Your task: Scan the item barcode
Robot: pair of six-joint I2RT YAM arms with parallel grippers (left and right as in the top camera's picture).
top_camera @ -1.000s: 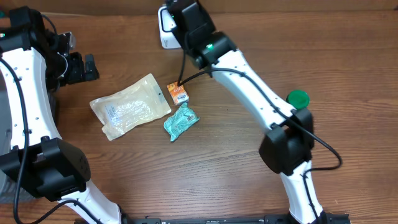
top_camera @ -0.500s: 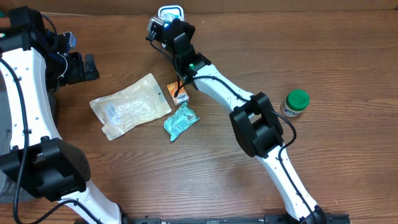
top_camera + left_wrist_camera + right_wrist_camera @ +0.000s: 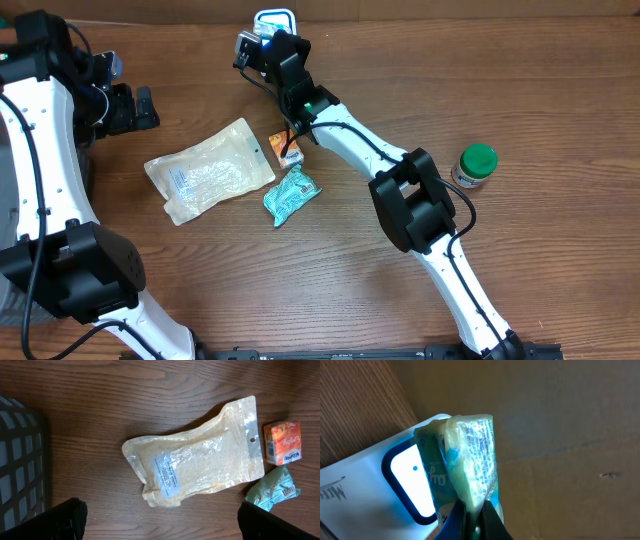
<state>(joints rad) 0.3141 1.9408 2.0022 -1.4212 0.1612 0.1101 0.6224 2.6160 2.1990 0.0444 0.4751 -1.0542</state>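
White scanner [image 3: 275, 18] at twelve o'clock overhead, my right claw [image 3: 258, 45] just beneath it, my left claw [image 3: 145, 107] at nine. Left wrist: jaws gape wide above a pouch [image 3: 197, 467]. Right wrist: I pinch a clear packet [image 3: 470, 450], the scanner's lit window at its nine o'clock.

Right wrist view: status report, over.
Right gripper shut on packet, held at scanner lit window. Left gripper open, empty. Nothing blocking the scan.
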